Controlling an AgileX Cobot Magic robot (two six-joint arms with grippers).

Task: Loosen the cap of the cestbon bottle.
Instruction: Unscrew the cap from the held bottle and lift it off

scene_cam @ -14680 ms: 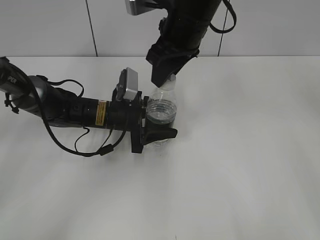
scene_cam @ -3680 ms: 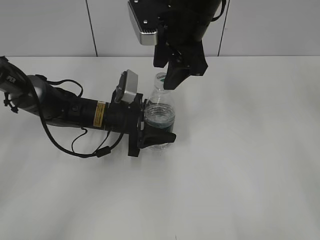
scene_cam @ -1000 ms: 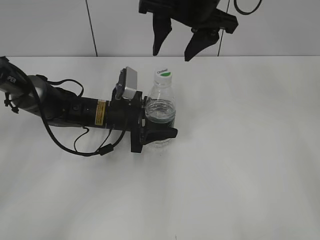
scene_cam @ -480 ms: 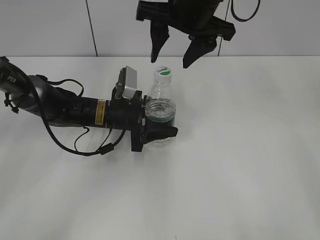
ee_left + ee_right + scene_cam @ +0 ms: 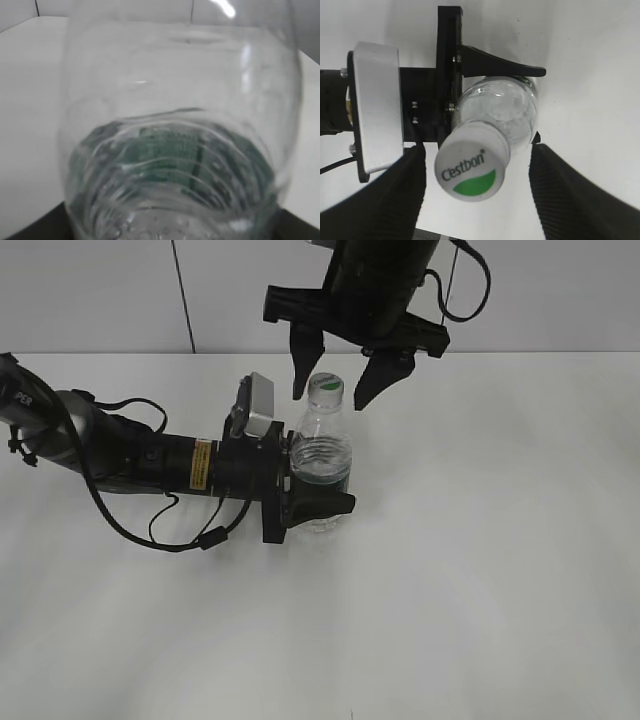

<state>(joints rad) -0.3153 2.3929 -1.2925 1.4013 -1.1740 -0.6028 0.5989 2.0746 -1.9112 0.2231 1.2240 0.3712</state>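
The left gripper (image 5: 322,492) is clamping the upright cestbon bottle (image 5: 322,465) on the white table (image 5: 480,560), while the right gripper (image 5: 337,390), jaws spread and empty, is hanging directly over the cap (image 5: 472,164), fingers straddling it without touching.
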